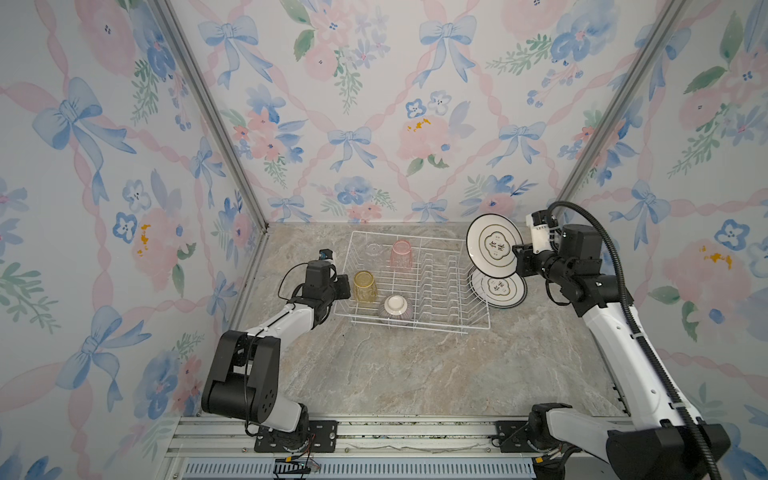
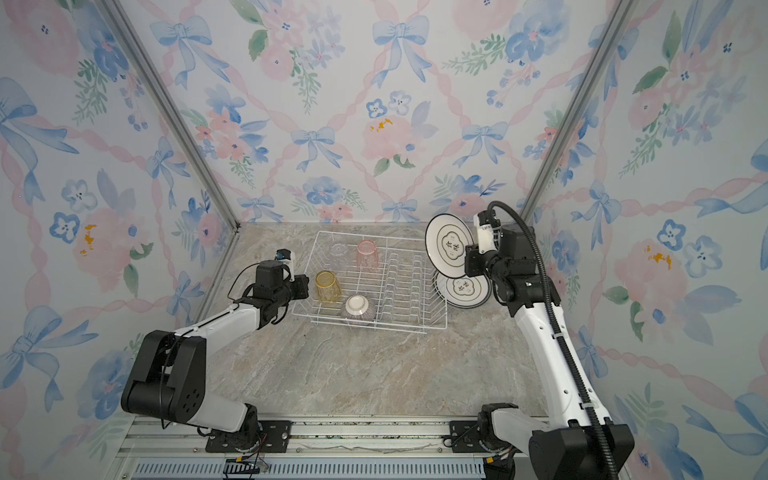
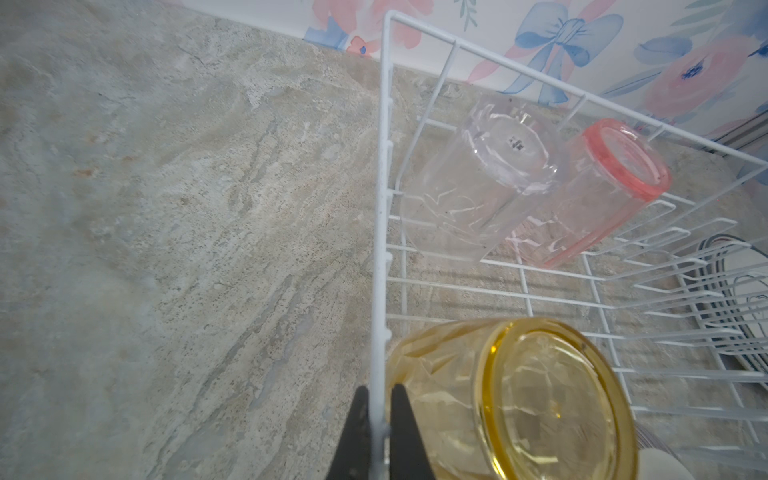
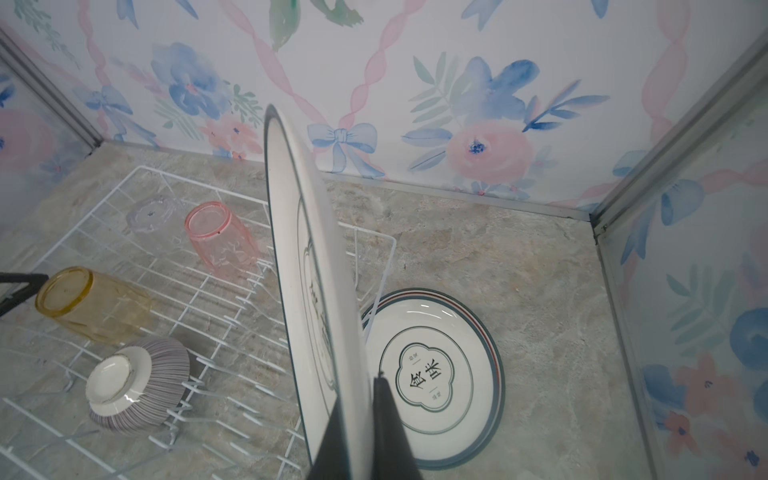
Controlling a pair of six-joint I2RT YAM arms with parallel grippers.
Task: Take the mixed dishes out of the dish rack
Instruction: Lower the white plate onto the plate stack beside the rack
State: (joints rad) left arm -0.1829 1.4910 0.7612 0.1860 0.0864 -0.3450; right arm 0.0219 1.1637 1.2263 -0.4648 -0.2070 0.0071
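The white wire dish rack (image 1: 434, 286) sits at the back of the table. In it stand upside down a yellow tumbler (image 1: 365, 286), a pink tumbler (image 1: 401, 254), a clear tumbler (image 1: 375, 251) and a purple-striped bowl (image 1: 395, 309). My left gripper (image 3: 380, 399) is shut on the rack's left rim wire, beside the yellow tumbler (image 3: 519, 399). My right gripper (image 4: 363, 390) is shut on the rim of a white plate (image 4: 307, 270), held on edge in the air right of the rack. Below it a stack of plates (image 1: 498, 291) lies flat on the table.
Floral walls close in the table at the back and both sides, with the right wall (image 4: 685, 291) near the plate stack. The marble tabletop (image 1: 415, 374) stretches in front of the rack to a metal rail (image 1: 374, 432) at the front edge.
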